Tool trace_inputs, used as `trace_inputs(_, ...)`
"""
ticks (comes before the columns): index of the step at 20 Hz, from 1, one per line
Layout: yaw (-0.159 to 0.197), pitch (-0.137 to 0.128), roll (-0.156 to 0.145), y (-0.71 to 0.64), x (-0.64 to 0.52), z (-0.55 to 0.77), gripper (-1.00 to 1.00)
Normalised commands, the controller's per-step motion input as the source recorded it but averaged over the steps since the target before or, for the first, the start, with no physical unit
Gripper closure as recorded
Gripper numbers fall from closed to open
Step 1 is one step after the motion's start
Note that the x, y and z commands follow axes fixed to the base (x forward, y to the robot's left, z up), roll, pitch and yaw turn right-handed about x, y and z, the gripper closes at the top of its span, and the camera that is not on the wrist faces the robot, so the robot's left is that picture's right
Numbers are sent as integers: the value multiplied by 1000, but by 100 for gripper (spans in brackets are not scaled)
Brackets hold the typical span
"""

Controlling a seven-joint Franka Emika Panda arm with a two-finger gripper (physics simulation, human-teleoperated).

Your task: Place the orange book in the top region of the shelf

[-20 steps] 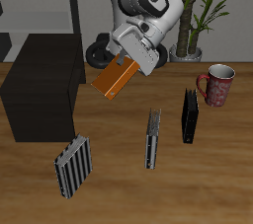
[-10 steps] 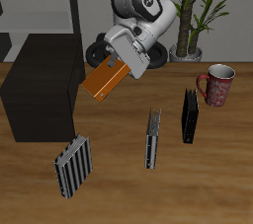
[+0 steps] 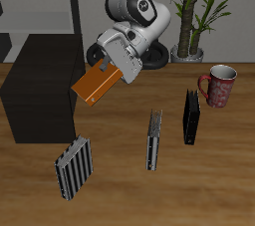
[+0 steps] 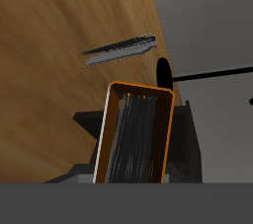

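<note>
The Franka arm is holding the gripper (image 3: 108, 64) in the air over the table (image 3: 219, 170), close beside the front corner of the shelf (image 3: 40, 86). The claw is clamping the orange book (image 3: 95, 84) by its upper end. The book is hanging tilted, clear of the tabletop, its lower end pointing toward the shelf and nearly at the shelf's edge. Whether book and shelf are touching cannot be told from the exterior view.

In the wrist view the orange book (image 4: 138, 134) is showing end-on: orange cover wrapped around a dark striped page block, the gripper body sitting just behind it. The wooden table (image 4: 49, 60) and part of the dark shelf (image 4: 212, 21) are lying beyond it.

One grey-and-white striped book (image 3: 73, 167) is standing near the table's front edge, in front of the shelf. A second striped book (image 3: 154, 138) is standing farther toward the middle of the table; one striped book (image 4: 121, 49) is also visible in the wrist view. A black book (image 3: 190, 116) is standing upright near a red patterned mug (image 3: 219, 85). A potted plant (image 3: 194, 11) is sitting at the back of the table. A tall pale grey rack (image 3: 60, 1) is standing behind the shelf.
</note>
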Motion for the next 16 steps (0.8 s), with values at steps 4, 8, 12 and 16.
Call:
trace_inputs(4, 4, 20, -26, -164, 52, -59, 100)
trace_inputs(8, -5, 57, -36, -248, 136, -143, 100)
trace_inputs(12, 5, 44, -32, -168, 72, -184, 100)
trace_inputs(16, 5, 35, -14, -154, 75, -131, 100)
